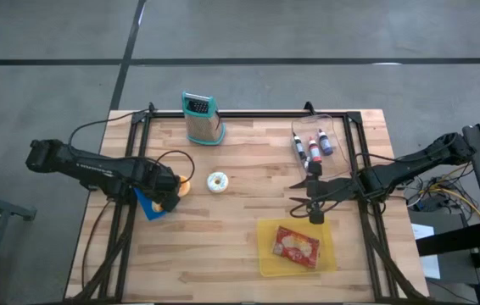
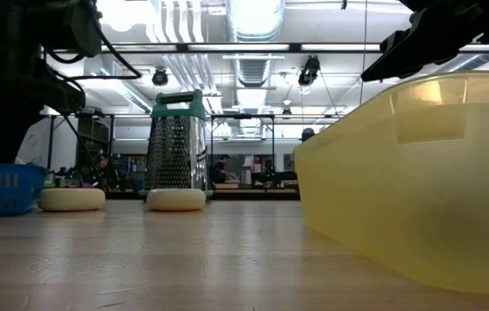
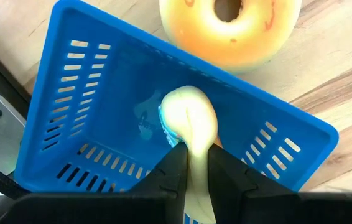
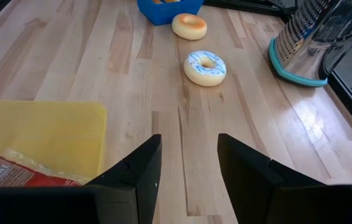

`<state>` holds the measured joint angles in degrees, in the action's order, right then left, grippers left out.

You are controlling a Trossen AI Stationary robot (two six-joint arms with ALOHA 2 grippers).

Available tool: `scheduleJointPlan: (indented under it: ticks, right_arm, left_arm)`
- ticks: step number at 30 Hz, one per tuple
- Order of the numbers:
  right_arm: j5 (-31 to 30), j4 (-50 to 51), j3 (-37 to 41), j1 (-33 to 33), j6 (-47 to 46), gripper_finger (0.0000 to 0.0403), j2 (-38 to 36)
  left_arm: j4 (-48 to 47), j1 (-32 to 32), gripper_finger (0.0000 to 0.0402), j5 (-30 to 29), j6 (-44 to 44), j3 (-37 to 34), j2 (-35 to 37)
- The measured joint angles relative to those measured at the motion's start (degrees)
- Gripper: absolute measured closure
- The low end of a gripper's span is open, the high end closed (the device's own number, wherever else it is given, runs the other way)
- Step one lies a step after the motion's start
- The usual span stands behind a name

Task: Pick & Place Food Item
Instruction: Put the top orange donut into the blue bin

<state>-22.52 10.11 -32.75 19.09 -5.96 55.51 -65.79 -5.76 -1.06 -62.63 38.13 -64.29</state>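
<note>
Two dark arms reach over a wooden surface [image 1: 240, 254], the left one from the left edge and the right one from the right edge. On the near right part of the surface lies a yellow tray [image 1: 267, 258] holding a red food packet [image 1: 296, 246]. A metal grater [image 1: 201, 119] with a teal base stands upright toward the far edge, and three small bottles [image 1: 311, 147] lie side by side near the far right corner. A blue basket [image 3: 76, 93] sits at the left, under the left tool [image 3: 193, 163], whose fingers are clamped on a pale yellow food item [image 3: 191, 121] held inside the basket. Just beside the basket, touching or nearly touching its rim, rests an orange-glazed doughnut [image 3: 231, 28]; a second doughnut with pale blue icing [image 1: 217, 181] lies further toward the middle of the surface, apart from the first. The right tool [image 4: 188, 165] hovers by the far edge of the yellow tray, its fingers standing apart with nothing between them, pointing across the surface toward the two doughnuts
</note>
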Motion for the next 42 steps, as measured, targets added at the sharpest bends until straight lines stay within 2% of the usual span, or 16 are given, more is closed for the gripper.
scheduleJointPlan:
  ticks: [18, 31, 42]
  right_arm:
    - [0.0, 0.0, 0.0, 0.0, 0.0, 0.0252, 0.0]
    - [0.0, 0.0, 0.0, 0.0, 0.0, 0.0252, 0.0]
    - [0.0, 0.0, 0.0, 0.0, 0.0, 0.0252, 0.0]
  left_arm:
    - [-0.6, 0.0, 0.0340, 0.0, 0.5, 0.1, 0.0]
    - [-0.6, 0.0, 0.0234, 0.0, 0.8, 0.1, 0.0]
    - [-0.4, 0.0, 0.0175, -0.2, -0.2, 0.1, 0.0]
